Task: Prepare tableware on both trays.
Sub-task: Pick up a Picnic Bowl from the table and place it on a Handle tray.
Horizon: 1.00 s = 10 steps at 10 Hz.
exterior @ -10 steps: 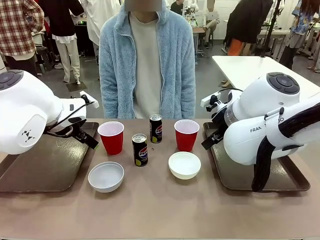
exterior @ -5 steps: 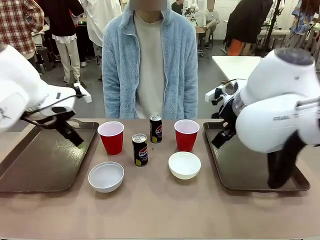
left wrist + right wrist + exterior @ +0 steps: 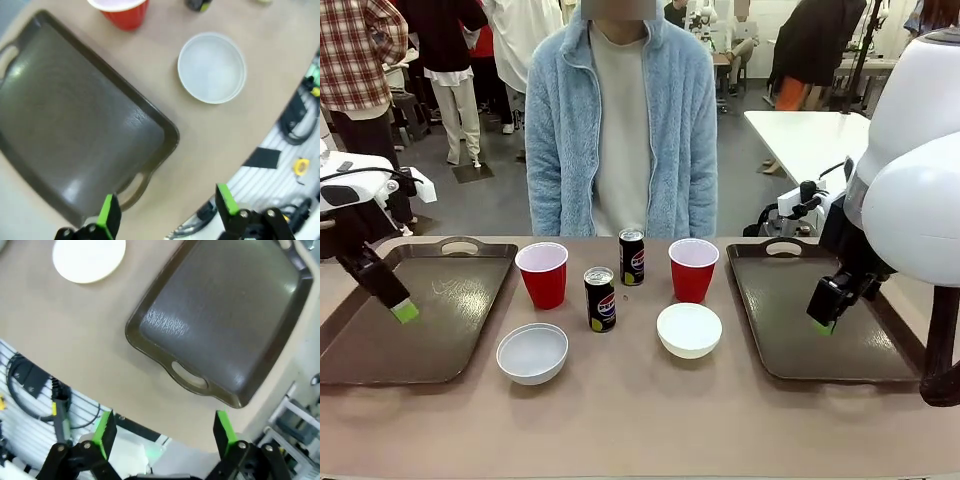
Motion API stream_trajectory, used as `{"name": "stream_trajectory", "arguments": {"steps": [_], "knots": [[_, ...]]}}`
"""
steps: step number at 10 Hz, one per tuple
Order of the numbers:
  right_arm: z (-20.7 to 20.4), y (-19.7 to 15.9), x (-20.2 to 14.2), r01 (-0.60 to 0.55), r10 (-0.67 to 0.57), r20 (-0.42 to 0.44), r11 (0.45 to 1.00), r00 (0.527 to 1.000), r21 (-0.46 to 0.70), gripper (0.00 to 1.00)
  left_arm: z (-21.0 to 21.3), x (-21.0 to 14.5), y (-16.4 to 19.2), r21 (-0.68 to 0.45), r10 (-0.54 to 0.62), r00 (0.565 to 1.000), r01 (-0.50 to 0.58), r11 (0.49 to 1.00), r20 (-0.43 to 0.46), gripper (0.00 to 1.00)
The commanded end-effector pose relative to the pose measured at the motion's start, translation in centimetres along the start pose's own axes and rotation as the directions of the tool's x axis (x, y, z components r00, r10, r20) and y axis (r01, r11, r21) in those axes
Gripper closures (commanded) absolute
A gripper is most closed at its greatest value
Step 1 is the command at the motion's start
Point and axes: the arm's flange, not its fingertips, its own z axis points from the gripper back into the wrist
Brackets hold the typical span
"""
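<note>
Closest to the robot's edge of the table (image 3: 640,430) are two white bowls. The left bowl (image 3: 532,352) lies just off the near inner corner of the left tray (image 3: 430,330). The right bowl (image 3: 689,330) sits a little farther in, near the inner rim of the right tray (image 3: 785,320). One tray lies at each end of the table.

The left claw (image 3: 167,210) hangs above the left tray toward its outer side, spread wide and gripping nothing. The right claw (image 3: 164,432) hangs above the right tray's outer half, also spread wide and holding nothing.

Farther in, at the table's middle, the near can (image 3: 599,299) stands upright. The left cup (image 3: 542,275) is just beside it on the left, and the right cup (image 3: 693,270) is off to its right. The far can (image 3: 632,257) stands upright between the two cups, closer to the far edge. All six pieces rest on the table between the trays.

Past the far edge a person (image 3: 620,130) in a pale blue fleece stands facing the table.
</note>
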Motion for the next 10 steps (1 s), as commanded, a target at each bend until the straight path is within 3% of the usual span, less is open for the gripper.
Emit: {"name": "stream_trajectory", "arguments": {"steps": [1,2,3,4,5,6,7,10], "knots": [[-1.2,-0.2,1.8,-0.022,0.022,0.046,1.0,0.999,0.001,0.0,-1.6,1.6,0.2,0.041,-0.033,0.999,0.032,0.999,0.008,0.0],[0.0,0.0,0.0,0.0,0.0,0.0,1.0,1.0,0.0,0.0,0.0,0.0,0.0,0.0,0.0,1.0,0.0,1.0,0.0,0.0],[-1.3,-2.3,1.3,-0.04,0.029,0.06,0.98,0.998,0.193,0.0,-1.8,1.4,2.0,-0.136,0.04,0.997,-0.032,0.99,0.063,0.0],[-1.4,-4.3,0.9,-0.022,-0.022,0.115,0.93,0.993,0.367,0.0,-0.7,0.7,4.4,-0.277,0.113,0.984,-0.071,0.958,0.141,0.0],[-1.2,-7.2,-1.0,0.005,-0.112,0.182,0.863,0.977,0.506,0.0,-0.2,-0.9,6.5,-0.412,0.196,0.96,-0.1,0.905,0.198,0.0],[-1.7,-10.4,-3.1,-0.009,-0.209,0.241,0.737,0.948,0.675,0.0,0.7,-2.7,9.6,-0.549,0.247,0.942,-0.085,0.832,0.229,0.0],[-3.0,-15.6,-5.2,0.021,-0.337,0.257,0.641,0.906,0.768,0.0,-0.5,-2.9,13.4,-0.66,0.297,0.924,-0.069,0.748,0.24,0.0],[-6.4,-20.6,-9.6,0.09,-0.546,0.175,0.424,0.82,0.901,0.0,-1.0,-7.2,20.0,-0.78,0.475,0.855,-0.147,0.608,0.209,0.0]]}}
